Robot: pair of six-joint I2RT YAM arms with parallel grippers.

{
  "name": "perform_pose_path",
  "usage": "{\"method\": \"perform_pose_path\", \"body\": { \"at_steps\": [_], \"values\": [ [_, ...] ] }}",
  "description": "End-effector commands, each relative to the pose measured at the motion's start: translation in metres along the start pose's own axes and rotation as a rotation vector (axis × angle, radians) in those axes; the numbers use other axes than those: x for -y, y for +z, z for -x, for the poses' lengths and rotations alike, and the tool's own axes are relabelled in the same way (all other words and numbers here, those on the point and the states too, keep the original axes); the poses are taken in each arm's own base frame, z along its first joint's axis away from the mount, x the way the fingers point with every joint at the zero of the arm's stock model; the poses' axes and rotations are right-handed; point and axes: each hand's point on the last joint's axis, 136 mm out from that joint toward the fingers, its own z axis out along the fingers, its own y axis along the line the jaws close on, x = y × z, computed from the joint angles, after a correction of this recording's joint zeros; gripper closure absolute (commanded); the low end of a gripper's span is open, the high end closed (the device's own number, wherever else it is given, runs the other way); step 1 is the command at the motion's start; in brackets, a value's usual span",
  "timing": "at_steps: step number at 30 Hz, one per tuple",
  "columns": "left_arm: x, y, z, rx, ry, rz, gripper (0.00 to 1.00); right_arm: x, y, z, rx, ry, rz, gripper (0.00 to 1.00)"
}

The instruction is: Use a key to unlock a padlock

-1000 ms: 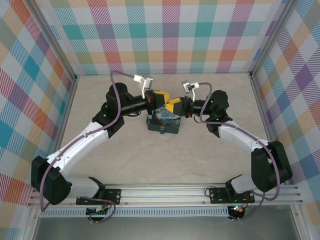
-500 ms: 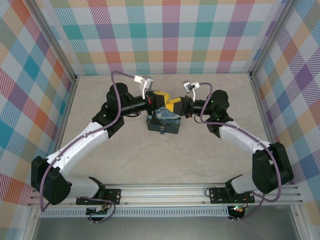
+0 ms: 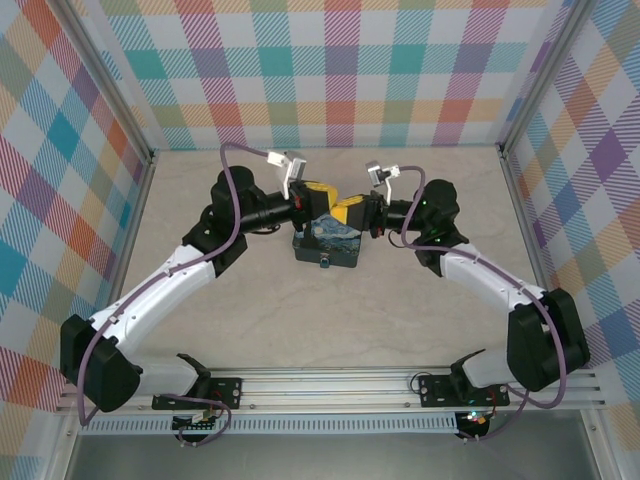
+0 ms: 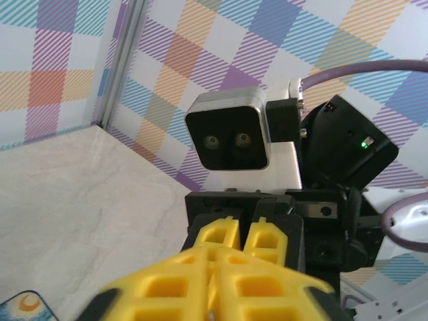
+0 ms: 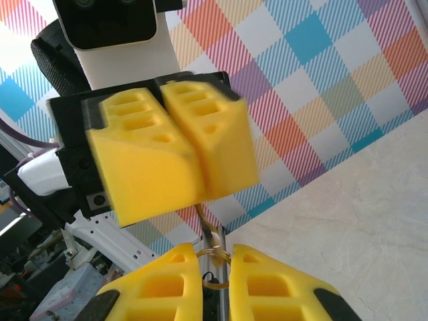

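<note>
Barely anything: the right arm's elbow has drifted outward. Above the dark blue starry-painted tin [image 3: 325, 256], the right fingers [image 5: 160, 287] pinch the looped end of a thin greyish metal key [image 5: 208, 235]. Its tip meets the seam of the left fingers [image 5: 140, 167], which are pressed together, the padlock hanging on the front of the tin. A handover looks underway; insertion and the turn remain.

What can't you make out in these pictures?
- The padlock's keyhole: top external view, too small to see at the front of the tin.
- The thin metal key between the pincers, right wrist view: too small to make out its teeth.
- Left wrist view: own fingers blurred, hiding their grip.
</note>
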Motion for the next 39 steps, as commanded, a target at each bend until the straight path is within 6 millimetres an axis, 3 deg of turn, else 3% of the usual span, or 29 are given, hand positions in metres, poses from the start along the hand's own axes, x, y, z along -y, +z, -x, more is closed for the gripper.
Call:
{"method": "perform_pose_path", "body": {
  "at_steps": [1,2,5,9,13,23,31,39],
  "values": [
    [0.015,-0.010,0.023,0.046,0.043,0.012,0.69,-0.007,-0.003,0.006,0.004,-0.068,-0.029,0.97],
    [0.014,-0.012,0.024,0.049,0.042,0.027,0.61,-0.005,-0.004,0.004,0.001,-0.068,-0.045,0.97],
    [0.006,-0.018,0.025,0.055,0.034,0.085,0.52,0.006,-0.008,-0.007,-0.017,-0.049,-0.115,0.98],
    [-0.009,-0.028,0.022,0.058,0.010,0.163,0.49,0.017,-0.014,-0.019,-0.034,-0.030,-0.183,0.99],
    [-0.020,-0.030,0.009,0.044,-0.054,0.190,0.49,0.018,-0.015,-0.022,-0.027,-0.012,-0.179,0.99],
    [-0.015,-0.029,-0.028,0.023,-0.121,0.091,0.51,0.012,-0.014,-0.007,0.017,-0.038,-0.176,0.99],
    [-0.006,-0.017,-0.041,0.014,-0.162,-0.018,0.62,0.006,-0.011,0.001,0.043,-0.042,-0.152,1.00],
    [-0.005,-0.007,-0.042,0.009,-0.168,-0.050,0.65,0.002,-0.007,0.001,0.038,-0.042,-0.138,0.99]
  ]
}}
